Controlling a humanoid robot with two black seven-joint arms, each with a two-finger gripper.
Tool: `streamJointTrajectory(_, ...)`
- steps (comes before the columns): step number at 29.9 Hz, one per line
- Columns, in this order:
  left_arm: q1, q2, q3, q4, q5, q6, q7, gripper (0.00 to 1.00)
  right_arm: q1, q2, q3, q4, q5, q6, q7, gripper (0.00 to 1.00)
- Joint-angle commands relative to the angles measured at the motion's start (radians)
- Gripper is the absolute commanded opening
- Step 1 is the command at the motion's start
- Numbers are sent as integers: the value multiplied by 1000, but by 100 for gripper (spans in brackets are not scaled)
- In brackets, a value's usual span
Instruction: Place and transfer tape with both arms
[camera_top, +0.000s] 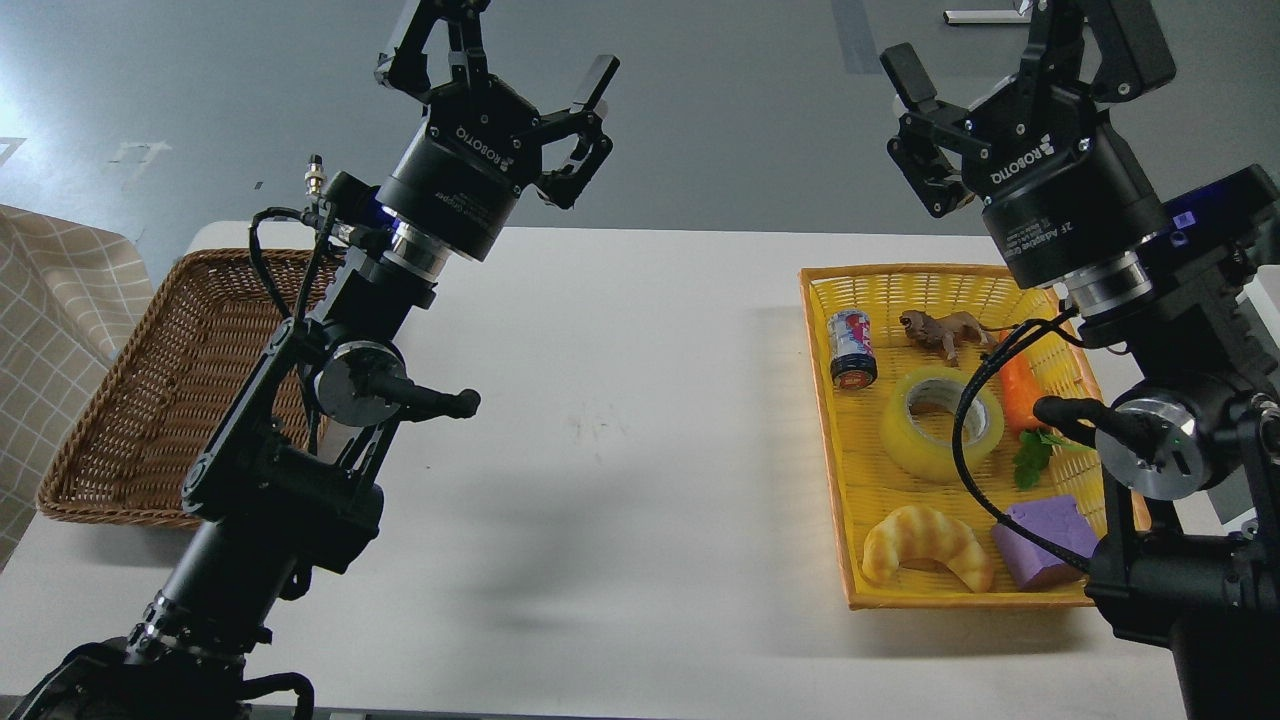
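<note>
now | white table (620, 400), grey floor (720, 120) | tape (942, 423) in yellow basket (826, 440) | both fingers spread, empty

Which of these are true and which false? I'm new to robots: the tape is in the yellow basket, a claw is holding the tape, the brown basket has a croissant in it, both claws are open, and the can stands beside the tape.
1. The tape lies in the yellow basket. True.
2. A claw is holding the tape. False: the left gripper and right gripper are both raised above the table, holding nothing.
3. The croissant is in the brown wicker basket. False: it is in the yellow basket.
4. Both claws are open. True.
5. The can stands near the tape. True.
</note>
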Motion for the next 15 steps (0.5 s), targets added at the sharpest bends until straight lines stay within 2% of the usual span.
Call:
streamJointTrajectory(1,16,2,0,-1,-2,0,1,98,28,0,-2,-22,-32,-2,0,100)
streamJointTrajectory(15,31,1,0,-14,-5,5,3,98,28,0,-4,-27,-35,0,0,100)
